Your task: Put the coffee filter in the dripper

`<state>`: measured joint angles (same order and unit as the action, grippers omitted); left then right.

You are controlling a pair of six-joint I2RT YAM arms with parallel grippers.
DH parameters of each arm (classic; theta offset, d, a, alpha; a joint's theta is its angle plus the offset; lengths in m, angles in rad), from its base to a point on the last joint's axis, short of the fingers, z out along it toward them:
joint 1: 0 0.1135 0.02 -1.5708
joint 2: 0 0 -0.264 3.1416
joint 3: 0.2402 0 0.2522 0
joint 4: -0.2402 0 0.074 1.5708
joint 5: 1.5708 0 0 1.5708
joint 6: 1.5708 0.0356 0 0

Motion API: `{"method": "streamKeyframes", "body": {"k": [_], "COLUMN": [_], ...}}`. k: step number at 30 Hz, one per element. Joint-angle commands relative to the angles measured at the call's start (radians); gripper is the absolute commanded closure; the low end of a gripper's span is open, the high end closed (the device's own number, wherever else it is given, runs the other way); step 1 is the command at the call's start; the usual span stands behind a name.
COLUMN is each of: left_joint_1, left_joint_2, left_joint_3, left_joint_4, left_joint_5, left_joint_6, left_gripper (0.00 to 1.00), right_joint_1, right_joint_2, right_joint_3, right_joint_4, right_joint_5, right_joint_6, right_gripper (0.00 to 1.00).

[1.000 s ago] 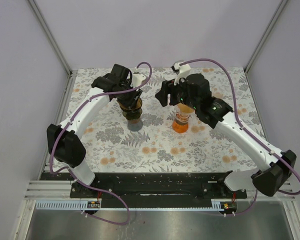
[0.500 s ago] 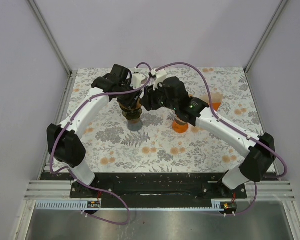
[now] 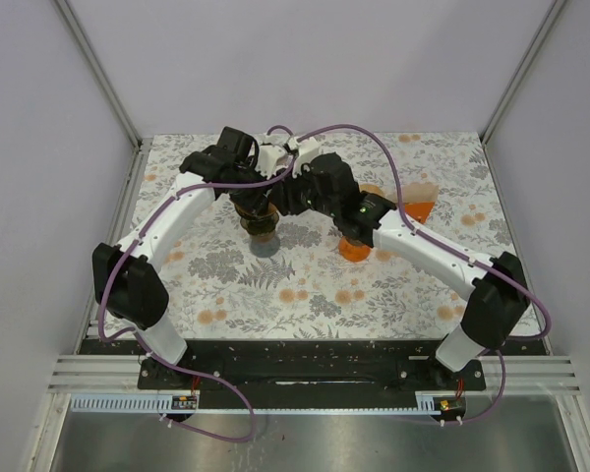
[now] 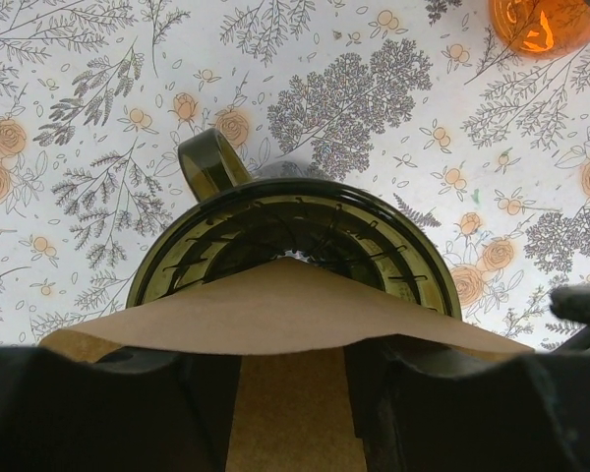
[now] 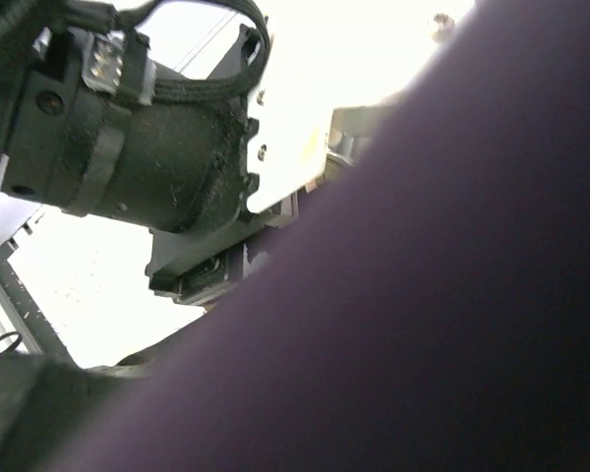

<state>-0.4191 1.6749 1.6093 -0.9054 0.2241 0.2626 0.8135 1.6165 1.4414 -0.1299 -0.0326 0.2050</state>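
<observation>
The dripper (image 4: 413,258) is a dark olive-green glass cone with a ribbed inside and a loop handle at its upper left; in the top view (image 3: 262,224) it stands left of centre on the flowered mat. My left gripper (image 4: 295,393) is shut on the brown paper coffee filter (image 4: 275,310) and holds it just above the dripper's near rim, with the filter's tip over the opening. In the top view the left gripper (image 3: 246,189) hovers over the dripper. My right gripper (image 3: 289,197) is close beside it on the right; its fingers are hidden.
An orange glass vessel (image 3: 354,247) stands right of the dripper and also shows in the left wrist view (image 4: 546,22). A second orange piece (image 3: 419,209) lies farther right. A purple cable (image 5: 423,295) fills most of the right wrist view, with the left arm's wrist (image 5: 128,128) behind it.
My right arm has swung left, from above the orange vessel to right beside the left gripper and the dripper. The left arm has stayed in place with the filter.
</observation>
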Motion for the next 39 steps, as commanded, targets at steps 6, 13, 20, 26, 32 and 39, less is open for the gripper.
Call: {"method": "streamKeyframes", "body": {"k": [6,13,20,26,32,39], "left_joint_1": [-0.007,-0.007,-0.007,-0.007,-0.007,-0.007], "left_joint_2": [-0.038,-0.041,-0.044,-0.058,-0.053,-0.053], "left_joint_3": [0.006,0.001,0.001,-0.009,-0.006,-0.005], "left_joint_4": [0.040,0.040,0.040,0.039,0.039,0.040], "left_joint_5": [0.017,0.015,0.018,0.015,0.021,0.026], "left_joint_6": [0.020,0.024,0.024,0.029,0.026,0.024], "left_gripper": [0.53,0.53,0.53,0.53,0.53,0.53], "right_joint_1": [0.038,0.038,0.038,0.046,0.046,0.046], "right_joint_2": [-0.136,-0.175,-0.198,-0.302,-0.238,-0.139], "right_joint_3": [-0.199,-0.240,-0.312,-0.473,-0.377,-0.297], "right_joint_4": [0.229,0.253,0.349,0.529,0.431,0.400], "right_joint_5": [0.010,0.028,0.040,0.023,0.028,0.077], "right_joint_6": [-0.045,-0.076,-0.062,-0.065,-0.087,-0.085], "right_gripper": [0.48,0.46,0.35,0.33,0.44,0.48]}}
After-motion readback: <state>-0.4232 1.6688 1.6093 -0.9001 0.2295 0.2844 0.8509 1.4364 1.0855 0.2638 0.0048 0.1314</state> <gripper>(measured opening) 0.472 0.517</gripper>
